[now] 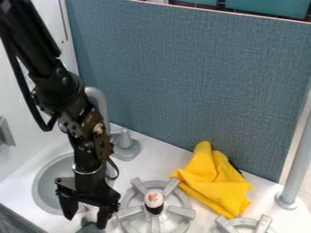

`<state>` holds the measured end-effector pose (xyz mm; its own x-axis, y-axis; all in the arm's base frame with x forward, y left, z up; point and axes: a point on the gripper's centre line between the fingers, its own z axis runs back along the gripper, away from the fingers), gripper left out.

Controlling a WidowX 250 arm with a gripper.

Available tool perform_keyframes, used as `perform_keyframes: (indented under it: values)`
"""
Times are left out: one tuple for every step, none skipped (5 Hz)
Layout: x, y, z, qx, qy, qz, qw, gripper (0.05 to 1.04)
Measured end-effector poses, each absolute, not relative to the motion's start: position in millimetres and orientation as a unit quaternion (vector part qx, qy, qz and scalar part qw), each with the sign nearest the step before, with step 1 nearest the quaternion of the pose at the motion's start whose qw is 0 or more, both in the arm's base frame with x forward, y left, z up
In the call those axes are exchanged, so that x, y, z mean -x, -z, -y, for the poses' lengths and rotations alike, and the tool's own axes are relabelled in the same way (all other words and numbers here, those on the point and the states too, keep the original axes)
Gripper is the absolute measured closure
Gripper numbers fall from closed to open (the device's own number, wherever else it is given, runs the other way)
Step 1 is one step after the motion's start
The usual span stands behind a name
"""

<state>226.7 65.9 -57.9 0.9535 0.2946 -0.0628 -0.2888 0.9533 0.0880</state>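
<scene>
Camera view: end effector (pixel 85 222) was open, fingers well apart, between sink (pixel 48 184) and burner (pixel 182 211); pale item (pixel 91 213) between them, not held. Best handled level, clear of the rim. Round toy, white top, black side (pixel 154 203), sat on the grey spoked burner; soft yellow cloth (pixel 215 181) lay crumpled on the smooth white desk (pixel 159 157).

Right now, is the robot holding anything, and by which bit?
No: a pale thing shows at the gripper, but it isn't held.
</scene>
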Motion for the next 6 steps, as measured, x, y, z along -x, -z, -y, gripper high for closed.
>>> perform_keyframes:
  values:
    - [-240,72,-69,-0.035,-0.143,-0.035,0.988,0.081]
    - [-248,85,-71,-0.032,-0.146,-0.043,0.988,0.081]
    - [-247,100,-70,-0.019,-0.152,-0.061,0.986,0.133]
    - [-249,101,-66,0.009,-0.141,-0.1,0.985,0.356]
    - [-253,91,-64,0.012,-0.132,-0.125,0.983,0.464]
    - [-274,37,-43,-0.005,-0.096,-0.059,0.994,0.481]
